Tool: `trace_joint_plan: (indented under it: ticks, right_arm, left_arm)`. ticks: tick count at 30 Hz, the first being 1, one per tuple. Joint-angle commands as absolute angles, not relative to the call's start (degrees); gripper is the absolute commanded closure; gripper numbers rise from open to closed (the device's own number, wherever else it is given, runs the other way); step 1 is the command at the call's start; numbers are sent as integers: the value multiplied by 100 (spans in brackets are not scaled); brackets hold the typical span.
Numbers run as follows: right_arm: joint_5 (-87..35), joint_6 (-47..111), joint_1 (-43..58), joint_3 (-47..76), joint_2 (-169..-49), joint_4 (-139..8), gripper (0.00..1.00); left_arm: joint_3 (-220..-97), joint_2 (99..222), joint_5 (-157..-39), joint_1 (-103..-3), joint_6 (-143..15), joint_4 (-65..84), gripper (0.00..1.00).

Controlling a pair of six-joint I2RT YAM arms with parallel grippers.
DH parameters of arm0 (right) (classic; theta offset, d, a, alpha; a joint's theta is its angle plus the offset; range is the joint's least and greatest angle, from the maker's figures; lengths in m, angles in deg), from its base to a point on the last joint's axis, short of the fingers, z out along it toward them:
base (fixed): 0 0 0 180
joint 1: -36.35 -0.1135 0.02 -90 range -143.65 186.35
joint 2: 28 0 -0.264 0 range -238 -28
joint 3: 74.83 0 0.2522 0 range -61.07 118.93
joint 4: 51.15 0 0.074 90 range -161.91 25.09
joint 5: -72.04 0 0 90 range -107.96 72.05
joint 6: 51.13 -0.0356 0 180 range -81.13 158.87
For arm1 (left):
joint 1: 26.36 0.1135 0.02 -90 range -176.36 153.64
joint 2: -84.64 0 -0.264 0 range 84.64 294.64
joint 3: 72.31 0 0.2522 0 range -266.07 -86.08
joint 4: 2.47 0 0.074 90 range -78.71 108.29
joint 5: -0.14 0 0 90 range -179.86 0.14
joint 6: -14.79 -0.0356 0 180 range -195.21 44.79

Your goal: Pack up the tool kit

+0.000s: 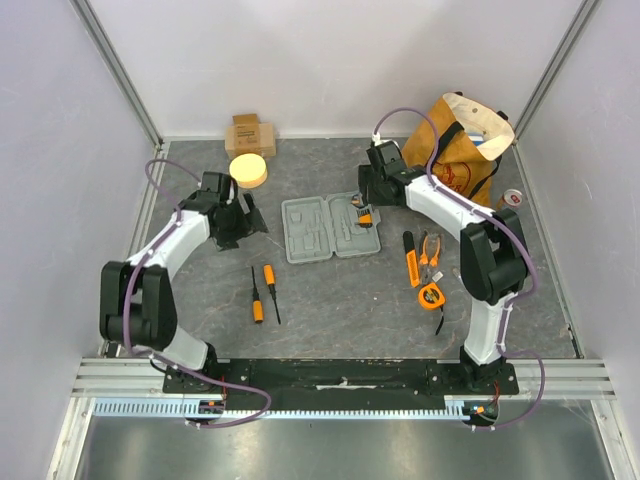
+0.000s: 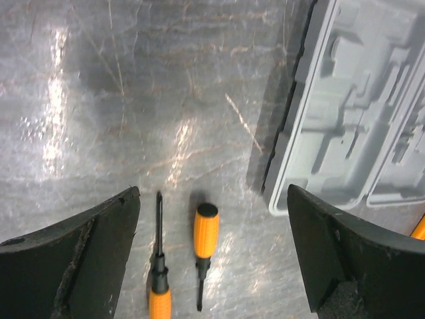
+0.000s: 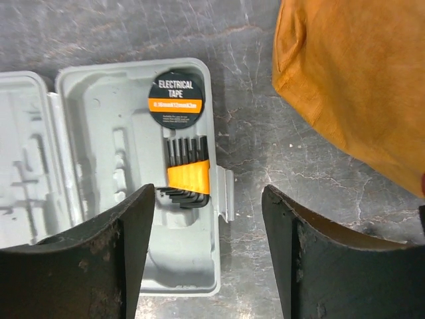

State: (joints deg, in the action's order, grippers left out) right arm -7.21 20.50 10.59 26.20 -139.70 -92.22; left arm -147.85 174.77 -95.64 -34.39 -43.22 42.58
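Two screwdrivers [image 2: 206, 232]: loose on the bench [image 2: 133, 100] beneath the left claw [image 2: 212, 193], which is spread wide and empty.
Tool kit [image 1: 330, 228]: open mid-bench, slots up for loading.
Right claw [image 3: 207, 193]: parted, empty, above hex keys [image 3: 188, 174] seated inside.

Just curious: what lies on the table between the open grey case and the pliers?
A slim orange-and-black hand tool, apart from both the grey case and the pliers. The top view shows this.
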Motion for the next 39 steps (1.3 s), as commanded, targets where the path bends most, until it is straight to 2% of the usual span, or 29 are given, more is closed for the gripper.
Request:
trace_joint_plan:
  ticks: [1,4,8,17,21,23,39]
  right_arm:
    - [-487,1902,980,2613,-13252,-8943,28]
    - [-31,1445,989,1982,-12804,-8961,32]
    - [445,961,1077,1006,-12110,-8969,44]
    - [955,302,1542,-788,-10878,-9101,47]
    - [1009,256,1788,-1272,-10737,-8839,64]
    - [903,327,1929,-1413,-10781,-8584,68]
    - [218,512,2413,-1580,-12178,-7660,65]
  left_arm:
    - [-14374,16701,-9478,-3427,-4638,4328,3]
    - [-14198,16314,-9627,-3427,-4699,4310,3]
    - [-14136,16058,-9934,-3436,-4699,4205,7]
    - [-14039,16022,-10427,-3427,-4603,3898,13]
    - [-14013,16137,-10559,-3427,-4576,3871,15]
    - [-14004,16137,-10594,-3427,-4611,3880,16]
    - [-13899,15943,-10340,-3427,-4664,3950,17]
